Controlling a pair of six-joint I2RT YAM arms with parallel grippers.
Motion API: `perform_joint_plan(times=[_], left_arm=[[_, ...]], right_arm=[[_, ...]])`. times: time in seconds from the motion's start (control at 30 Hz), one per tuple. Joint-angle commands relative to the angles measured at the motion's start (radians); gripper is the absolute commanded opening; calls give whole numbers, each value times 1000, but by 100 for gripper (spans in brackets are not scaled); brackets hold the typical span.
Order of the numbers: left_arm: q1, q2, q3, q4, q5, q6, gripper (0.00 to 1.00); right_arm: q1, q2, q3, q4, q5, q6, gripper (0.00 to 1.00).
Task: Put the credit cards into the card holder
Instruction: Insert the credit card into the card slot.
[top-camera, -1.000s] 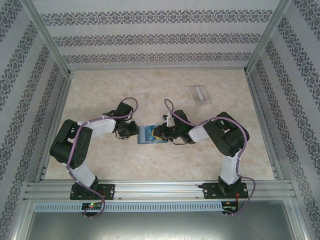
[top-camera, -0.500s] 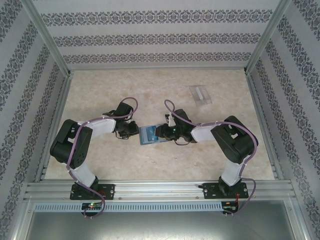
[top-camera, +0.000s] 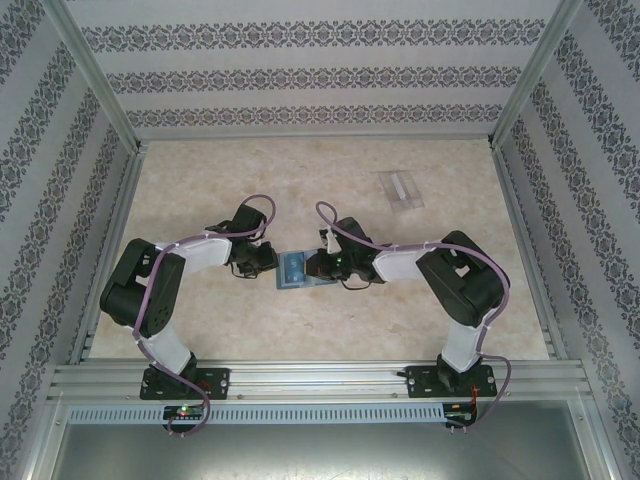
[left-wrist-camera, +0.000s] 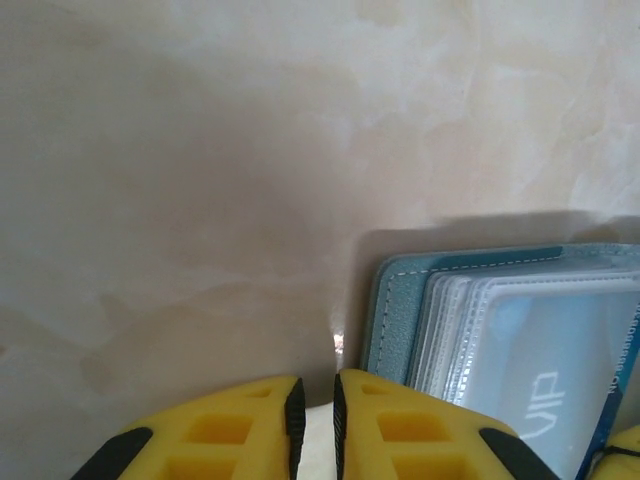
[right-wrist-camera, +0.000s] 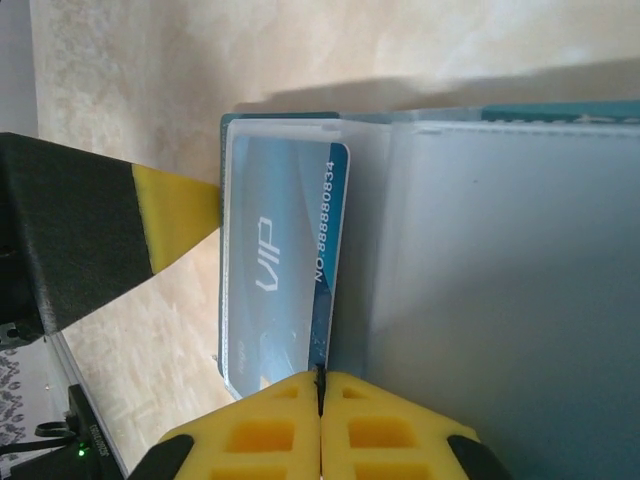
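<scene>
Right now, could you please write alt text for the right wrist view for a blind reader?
A blue VIP card lies in a clear sleeve of the open teal card holder. The right end effector, shut, meets the card's near corner, and the left end effector's finger reaches the holder's left edge.

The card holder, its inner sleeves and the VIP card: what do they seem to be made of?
Card holder cover: teal faux leather or similar, matte, with a stitched edge. Inner sleeves: clear soft plastic, glossy, the stacked edges showing through. VIP card: probably stiff plastic, blue, printed, smooth.
</scene>
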Motion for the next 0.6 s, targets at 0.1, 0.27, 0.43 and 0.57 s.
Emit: perform_joint_plan(times=[0.1, 0.27, 0.43, 0.57], left_arm=[[-42, 104, -44, 203, 164, -23, 20], [-42, 104, -45, 199, 161, -21, 20], [-41, 85, -46, 176, 139, -8, 22], [-39, 64, -43, 163, 127, -8, 23]], right_arm=[[33, 51, 63, -1, -23, -11, 2], [39, 50, 66, 1, -17, 0, 4], [32, -27, 39, -43, 32, -20, 12], [19, -101, 6, -90, 82, -37, 15]])
